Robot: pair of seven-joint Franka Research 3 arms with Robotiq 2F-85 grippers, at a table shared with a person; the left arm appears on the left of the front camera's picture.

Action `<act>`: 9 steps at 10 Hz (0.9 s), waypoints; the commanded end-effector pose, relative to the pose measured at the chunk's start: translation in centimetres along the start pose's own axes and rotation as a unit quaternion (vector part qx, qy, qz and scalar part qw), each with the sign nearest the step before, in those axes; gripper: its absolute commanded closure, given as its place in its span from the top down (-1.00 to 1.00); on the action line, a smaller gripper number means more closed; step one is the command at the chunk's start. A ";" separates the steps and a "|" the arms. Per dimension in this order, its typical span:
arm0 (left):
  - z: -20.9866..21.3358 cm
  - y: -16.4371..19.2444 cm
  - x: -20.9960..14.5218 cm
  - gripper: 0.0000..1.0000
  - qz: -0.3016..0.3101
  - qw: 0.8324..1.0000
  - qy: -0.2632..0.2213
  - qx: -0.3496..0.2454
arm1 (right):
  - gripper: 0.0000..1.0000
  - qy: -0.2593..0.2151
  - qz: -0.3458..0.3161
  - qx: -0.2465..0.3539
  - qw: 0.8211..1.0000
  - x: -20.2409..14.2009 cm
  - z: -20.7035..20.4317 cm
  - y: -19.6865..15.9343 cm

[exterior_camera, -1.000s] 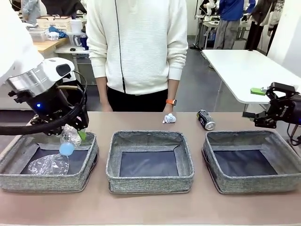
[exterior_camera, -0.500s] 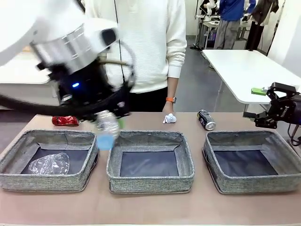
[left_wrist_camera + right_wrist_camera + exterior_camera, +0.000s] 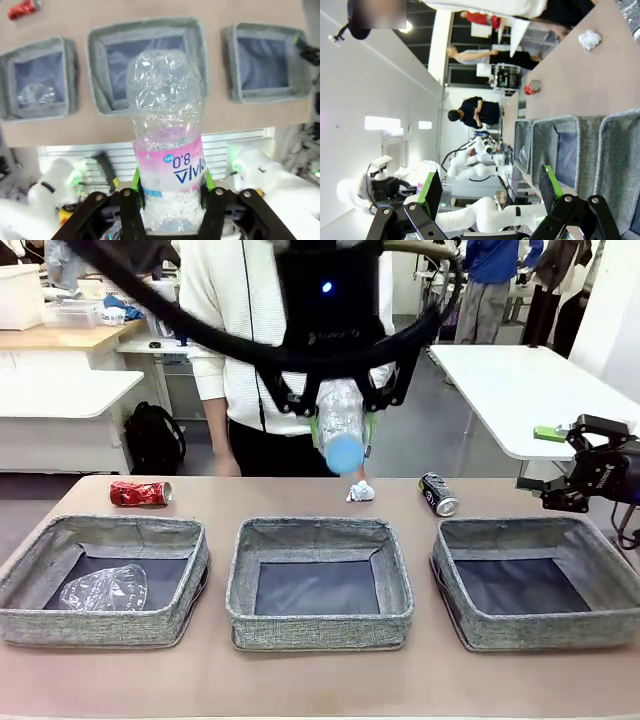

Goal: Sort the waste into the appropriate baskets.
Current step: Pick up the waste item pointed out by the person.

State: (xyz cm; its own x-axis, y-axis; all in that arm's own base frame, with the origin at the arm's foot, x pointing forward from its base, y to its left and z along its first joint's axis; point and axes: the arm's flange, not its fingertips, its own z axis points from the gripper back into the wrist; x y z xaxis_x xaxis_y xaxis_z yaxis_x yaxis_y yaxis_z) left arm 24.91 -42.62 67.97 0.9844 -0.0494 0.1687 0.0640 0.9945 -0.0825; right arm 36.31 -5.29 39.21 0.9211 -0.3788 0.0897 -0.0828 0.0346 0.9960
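Note:
High above the middle basket (image 3: 320, 626), my left gripper (image 3: 341, 418) is shut on a clear plastic bottle (image 3: 341, 412) with a pink label, its blue cap pointing down toward the camera. The left wrist view shows the same bottle (image 3: 167, 125) between my left gripper's (image 3: 170, 192) green pads. A crushed clear bottle (image 3: 105, 588) lies in the left basket (image 3: 100, 626). Behind the baskets lie a red can (image 3: 140, 493), a white paper wad (image 3: 360, 491) and a black can (image 3: 438, 494). My right gripper (image 3: 556, 468) hangs open and empty above the right basket (image 3: 530, 632).
A person in a white sweater stands at the far edge, one hand near the paper wad. The left arm's black cables loop across the top of the front view. In the right wrist view, my right gripper (image 3: 490, 185) stands open over the baskets' grey wall (image 3: 590, 145).
My left arm has swung up and to the right with the bottle, from over the left basket to high above the middle one. The right gripper has stayed still.

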 end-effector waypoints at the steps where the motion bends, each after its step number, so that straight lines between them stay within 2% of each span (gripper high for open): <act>1: 2.7 -3.6 2.6 -0.05 0.006 0.999 0.026 0.041 | 1.00 -0.003 -0.010 0.005 1.000 0.1 0.0 0.5; 2: 3.8 -3.6 3.8 -0.05 0.019 0.998 0.020 0.054 | 1.00 -0.003 -0.010 0.005 1.000 0.1 0.0 0.5; 4: 5.7 -3.1 5.9 -0.05 0.005 0.998 0.038 0.049 | 1.00 -0.003 -0.010 0.005 1.000 0.1 0.0 0.5; 9: 8.7 -1.0 6.8 -0.05 0.001 0.999 0.045 0.014 | 1.00 -0.003 -0.010 0.005 1.000 0.1 0.0 0.5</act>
State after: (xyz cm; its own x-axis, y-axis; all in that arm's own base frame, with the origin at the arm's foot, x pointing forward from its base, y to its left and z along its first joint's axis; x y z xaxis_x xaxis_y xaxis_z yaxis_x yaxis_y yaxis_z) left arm 29.69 -43.13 76.84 0.9941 -0.0487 0.0969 0.0542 0.9970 -0.0546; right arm 36.31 -5.29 39.20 0.9212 -0.3787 0.0896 -0.0826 0.0346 0.9960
